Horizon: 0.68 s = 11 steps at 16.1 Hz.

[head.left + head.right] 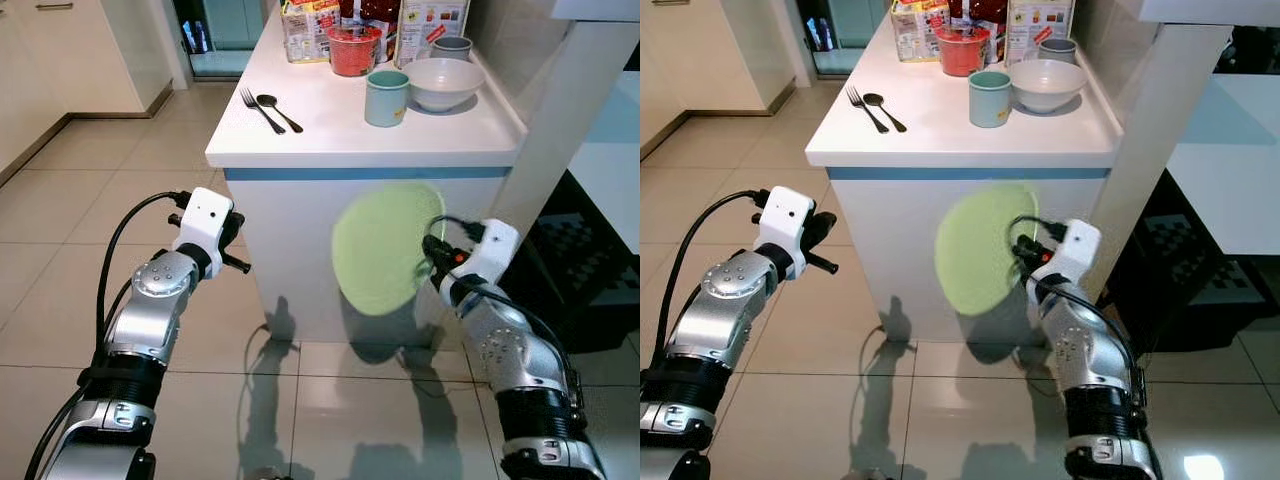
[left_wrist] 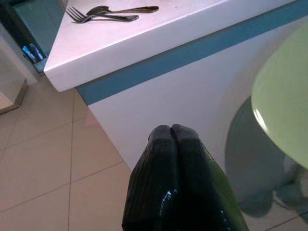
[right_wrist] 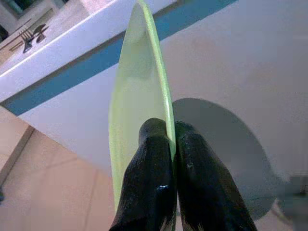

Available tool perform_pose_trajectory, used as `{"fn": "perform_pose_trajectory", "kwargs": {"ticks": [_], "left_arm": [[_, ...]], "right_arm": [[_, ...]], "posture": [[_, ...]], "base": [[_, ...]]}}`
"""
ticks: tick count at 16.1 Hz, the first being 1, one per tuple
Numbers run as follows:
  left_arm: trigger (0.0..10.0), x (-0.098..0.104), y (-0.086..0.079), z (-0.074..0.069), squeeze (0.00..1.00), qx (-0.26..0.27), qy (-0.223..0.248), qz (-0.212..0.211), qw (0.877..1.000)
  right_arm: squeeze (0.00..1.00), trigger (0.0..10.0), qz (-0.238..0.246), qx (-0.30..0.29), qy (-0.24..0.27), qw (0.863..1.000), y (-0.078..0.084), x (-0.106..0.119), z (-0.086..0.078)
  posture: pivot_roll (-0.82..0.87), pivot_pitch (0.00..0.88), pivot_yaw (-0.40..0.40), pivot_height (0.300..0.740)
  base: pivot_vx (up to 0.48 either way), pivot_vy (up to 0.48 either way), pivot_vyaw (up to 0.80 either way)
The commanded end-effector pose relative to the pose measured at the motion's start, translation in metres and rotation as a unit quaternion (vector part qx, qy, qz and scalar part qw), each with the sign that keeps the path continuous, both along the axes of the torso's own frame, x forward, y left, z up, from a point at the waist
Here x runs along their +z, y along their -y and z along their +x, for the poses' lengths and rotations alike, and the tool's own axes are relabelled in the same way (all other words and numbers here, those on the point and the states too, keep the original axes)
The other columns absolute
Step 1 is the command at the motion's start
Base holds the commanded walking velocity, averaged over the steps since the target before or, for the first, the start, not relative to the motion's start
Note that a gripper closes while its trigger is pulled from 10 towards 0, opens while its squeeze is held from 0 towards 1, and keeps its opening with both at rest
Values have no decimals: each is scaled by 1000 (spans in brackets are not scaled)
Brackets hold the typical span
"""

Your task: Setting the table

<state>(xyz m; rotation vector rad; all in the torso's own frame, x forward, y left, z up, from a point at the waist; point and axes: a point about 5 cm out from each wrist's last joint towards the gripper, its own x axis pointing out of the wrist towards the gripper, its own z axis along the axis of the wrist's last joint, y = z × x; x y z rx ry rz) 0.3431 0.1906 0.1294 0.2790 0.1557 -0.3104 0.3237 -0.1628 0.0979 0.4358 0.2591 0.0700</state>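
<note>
Pale green plate (image 1: 385,250) hangs on edge in my right pincer (image 3: 172,139), pinched only at its rim, below the counter's (image 1: 330,140) near edge. If I lift carelessly it could strike that edge or swivel and slip from my fingers. My left pincer (image 2: 172,132) is closed, empty. Fork (image 1: 260,110) and spoon (image 1: 280,113) lie near the counter's left edge; tiled floor (image 1: 80,250) all round.

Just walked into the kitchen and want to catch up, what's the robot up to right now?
The robot stands facing the end of a white counter, setting the table. Its right gripper pinches the rim of a light green plate, held on edge below counter height. The left gripper is shut and empty, raised beside the counter. On top lie a fork and spoon, with a mug and bowl.
</note>
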Motion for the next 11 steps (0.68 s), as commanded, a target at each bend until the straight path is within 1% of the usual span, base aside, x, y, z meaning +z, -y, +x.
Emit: {"fn": "perform_pose_trajectory", "kwargs": {"ticks": [1,2,3,4,5,6,7,8,9,10,11], "left_arm": [[10000,3,-2,3,0,7,5,2,1000],[10000,3,-2,4,0,7,5,2,1000],[10000,1,-1,3,0,8,0,-2,1000],[10000,0,-1,3,0,11,-4,-14,1000],[10000,-3,0,2,0,16,-15,-41,999],[10000,-8,2,1,0,30,-36,-96,994],[10000,-19,4,-1,0,54,-68,-155,984],[10000,-30,5,-4,0,72,-92,-180,977],[10000,-37,8,-7,0,83,-102,-201,971],[10000,-39,9,-8,0,87,-101,-196,972],[10000,-39,14,-10,0,82,-93,-194,973]], "right_arm": [[0,10000,-16,8,39,999,-3,11,4],[0,10000,-2,7,39,999,-3,11,4],[0,10000,119,-10,41,992,-4,16,5],[0,10000,181,-28,40,982,-1,18,6],[0,10000,247,-49,37,967,3,18,7],[0,10000,279,-72,33,957,8,16,8],[0,10000,278,-83,29,957,10,12,8],[0,10000,277,-85,25,957,9,9,7],[0,10000,269,-83,21,959,10,6,6],[0,10000,259,-80,17,962,10,5,6],[0,10000,244,-76,12,967,10,3,5]], "posture": [[77,0,31,740],[77,0,31,740],[79,0,30,740],[81,0,31,740],[81,0,31,740],[78,0,32,740],[77,0,31,740],[75,0,32,740],[75,0,31,740],[75,0,27,740],[75,0,26,740]], "base": [[0,0,0],[0,0,0],[0,0,0],[0,0,0],[0,0,0],[0,0,0],[0,0,0],[0,0,0],[0,0,0],[0,0,0],[0,0,0]]}}
